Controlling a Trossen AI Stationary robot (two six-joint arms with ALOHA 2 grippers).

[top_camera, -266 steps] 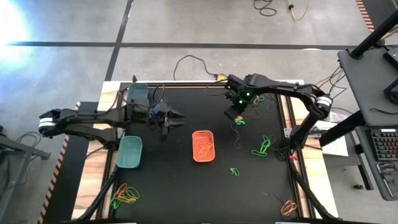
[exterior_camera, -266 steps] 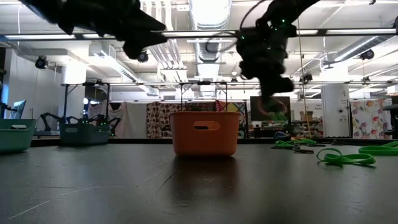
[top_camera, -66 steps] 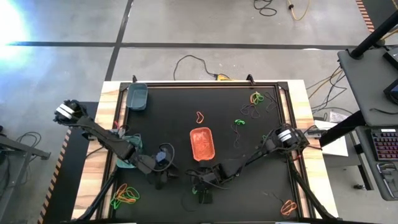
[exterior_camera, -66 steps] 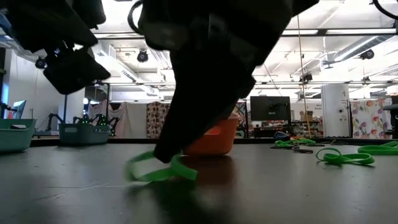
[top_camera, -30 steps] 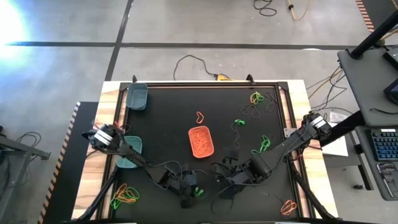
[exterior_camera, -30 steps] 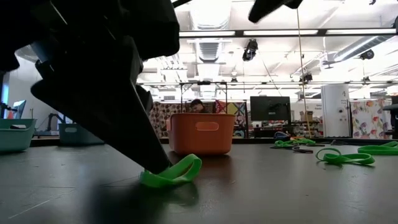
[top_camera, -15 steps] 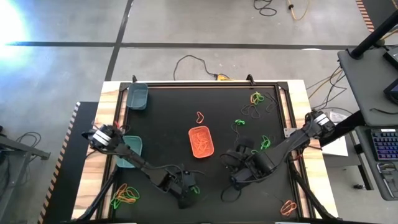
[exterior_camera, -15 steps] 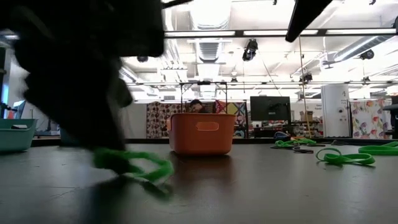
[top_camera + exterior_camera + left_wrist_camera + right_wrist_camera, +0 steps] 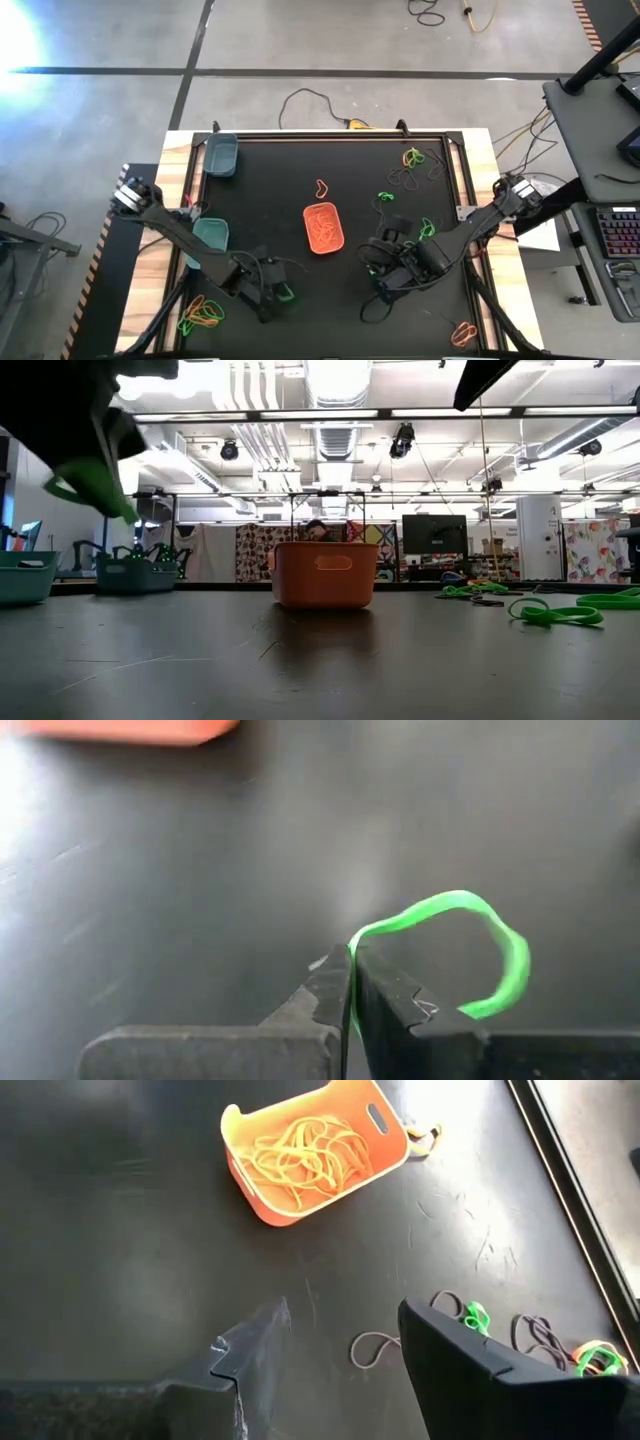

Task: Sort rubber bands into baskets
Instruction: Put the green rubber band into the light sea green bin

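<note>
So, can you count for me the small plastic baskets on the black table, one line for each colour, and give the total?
Orange plastic basket: 1
Light teal-green plastic basket: 1
Dark grey-teal plastic basket: 1
Total: 3

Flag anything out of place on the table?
One orange rubber band lies loose on the mat just beyond the orange basket holding the other orange bands. Other rubber bands also lie loose on the mat.
</note>
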